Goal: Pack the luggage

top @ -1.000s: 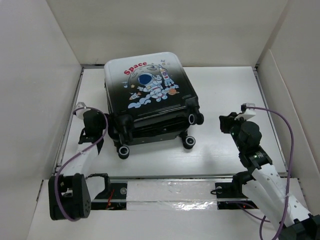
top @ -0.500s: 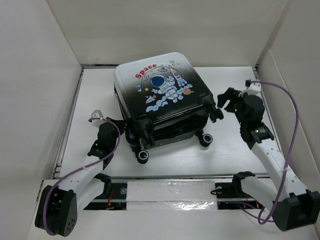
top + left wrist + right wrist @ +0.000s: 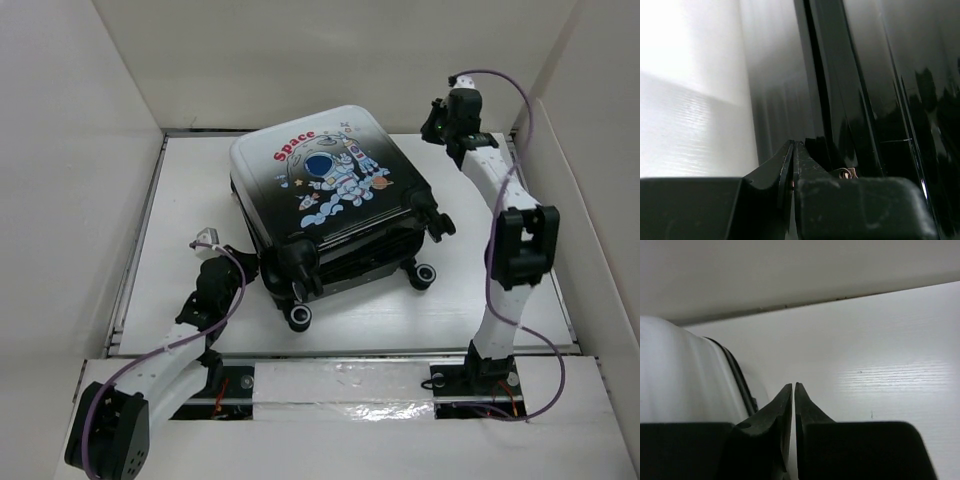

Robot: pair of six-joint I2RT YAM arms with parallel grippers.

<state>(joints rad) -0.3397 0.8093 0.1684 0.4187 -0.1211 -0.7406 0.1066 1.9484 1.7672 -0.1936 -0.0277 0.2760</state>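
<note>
Top external: packing looking close to finished

Seeing one luggage (image 3: 335,215) lying closed, astronaut face up, mid-desk (image 3: 190,200); judging only zipping possibly remaining, seam unclear. Counting two claws: left claw (image 3: 793,150) pressing together beside the near-left corner, right claw (image 3: 793,389) hanging together near the far-right corner.

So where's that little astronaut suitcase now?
Overhead view: the white-to-black hard-shell suitcase lies printed side up on the table, wheels toward the near edge, left gripper by its near-left corner.
</note>
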